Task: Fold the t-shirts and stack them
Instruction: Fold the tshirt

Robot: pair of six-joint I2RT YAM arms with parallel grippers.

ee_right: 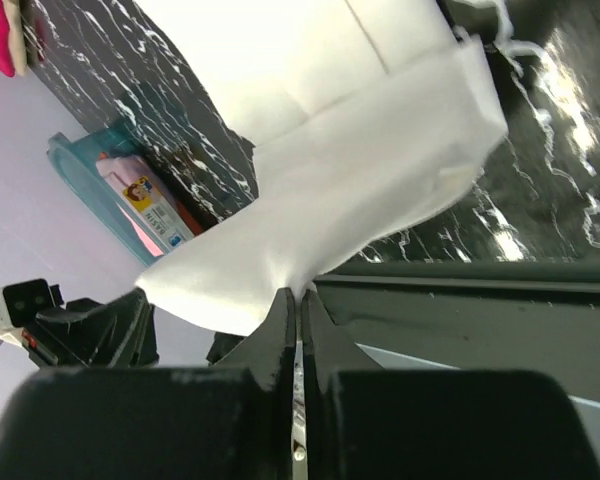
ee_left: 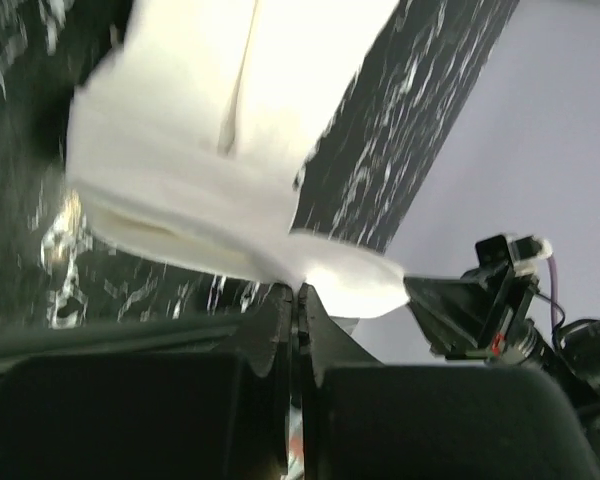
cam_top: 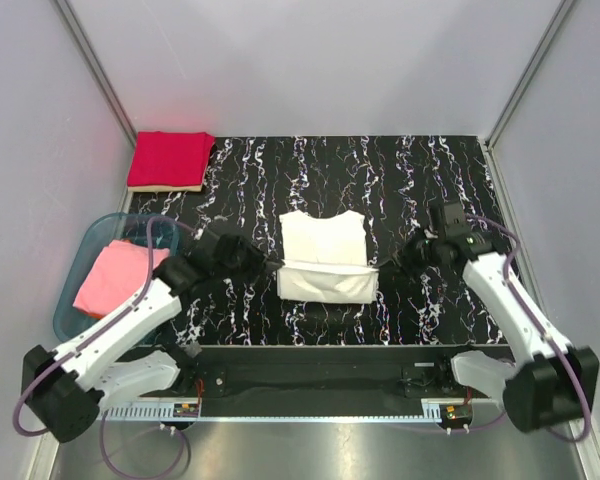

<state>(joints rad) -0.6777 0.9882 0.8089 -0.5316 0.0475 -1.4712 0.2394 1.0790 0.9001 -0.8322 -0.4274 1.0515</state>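
A white t-shirt [cam_top: 324, 240] lies partly folded in the middle of the black streaked mat [cam_top: 420, 180]. Its near edge is lifted off the mat and stretched between both grippers. My left gripper [cam_top: 268, 266] is shut on the shirt's left corner; in the left wrist view the cloth [ee_left: 210, 150] bunches at the closed fingertips [ee_left: 300, 288]. On the right corner my right gripper [cam_top: 392, 264] is shut, with white cloth [ee_right: 350, 170] fanning out from its tips [ee_right: 298, 292]. A red t-shirt [cam_top: 168, 160] sits folded at the back left. A pink t-shirt [cam_top: 118, 277] lies in the tub.
The teal plastic tub [cam_top: 80, 258] stands at the left, off the mat, beside my left arm; its labelled side shows in the right wrist view [ee_right: 80, 175]. Grey walls close in the back and both sides. A black rail [cam_top: 310, 375] runs along the near edge.
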